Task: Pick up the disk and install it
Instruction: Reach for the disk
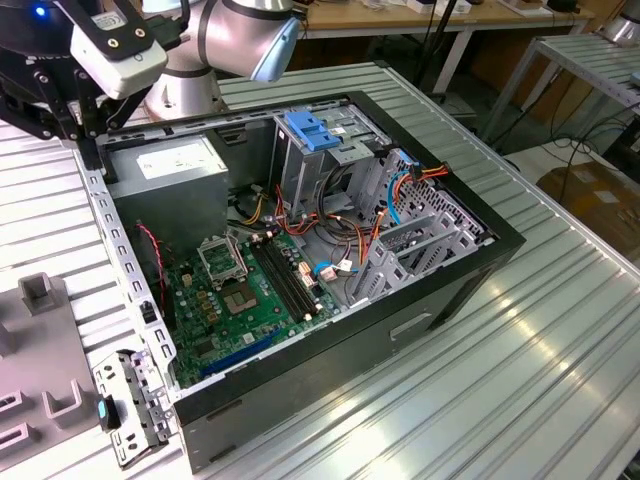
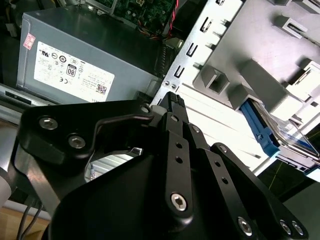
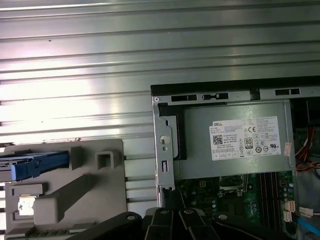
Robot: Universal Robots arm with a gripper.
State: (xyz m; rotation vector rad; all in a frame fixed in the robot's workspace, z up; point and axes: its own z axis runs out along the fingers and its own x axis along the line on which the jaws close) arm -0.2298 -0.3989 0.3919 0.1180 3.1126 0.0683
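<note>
The arm (image 1: 235, 35) hangs over the open computer case (image 1: 300, 375) at the corner by the grey power supply (image 3: 240, 140). There's the pincer (image 2: 172, 102), hovering just above the case's metal edge; whether it stands apart or together, I cannot tell from here. The disk (image 3: 36, 166), blue frame showing, is outside the case, resting in a slot of the grey holder (image 3: 97, 200) on the ribbed metal tabletop (image 3: 150, 45), and it's well apart from the pincer. Inside the case the green motherboard (image 1: 250, 290) lies exposed, coloured cables (image 1: 345, 240) trail past it, and a blue latch (image 1: 310, 132) sits on top of the drive cage (image 1: 300, 170).
</note>
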